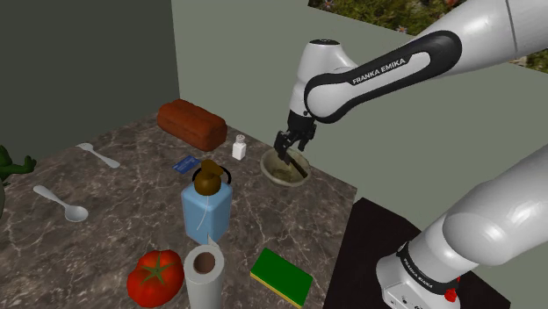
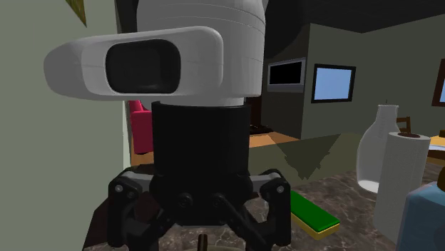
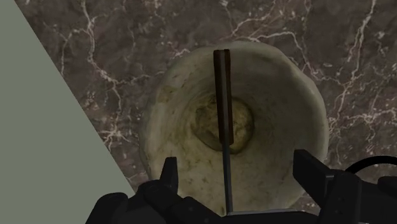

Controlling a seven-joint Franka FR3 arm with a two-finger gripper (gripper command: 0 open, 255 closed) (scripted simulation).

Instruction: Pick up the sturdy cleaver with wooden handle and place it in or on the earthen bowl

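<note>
The marbled desk (image 1: 105, 219) carries the work, and the white arm (image 1: 386, 70) reaches across to its far corner. There the pale earthen bowl (image 3: 280, 83) sits close beside the grey-green wall (image 3: 38, 140) and near the desk's edge. The gripper (image 3: 236, 159) hangs directly over the bowl with its 2 fingers spread wide, clasping nothing. The cleaver (image 3: 222, 95) stands edge-on between them, touched by neither. Its thin blade runs down the bowl's inside and its dark wooden handle reaches toward the far rim. I judge the placing as good as done, so the step in hand is withdrawal. That is best done straight up along the gripper's own line, fingers apart, so that neither brushes the blade and tips it out. Sideways room is poor toward the wall and the desk's edge. The white shaker (image 1: 239, 147) stands near the bowl on the shoulder view's left, so the open room is overhead.
</note>
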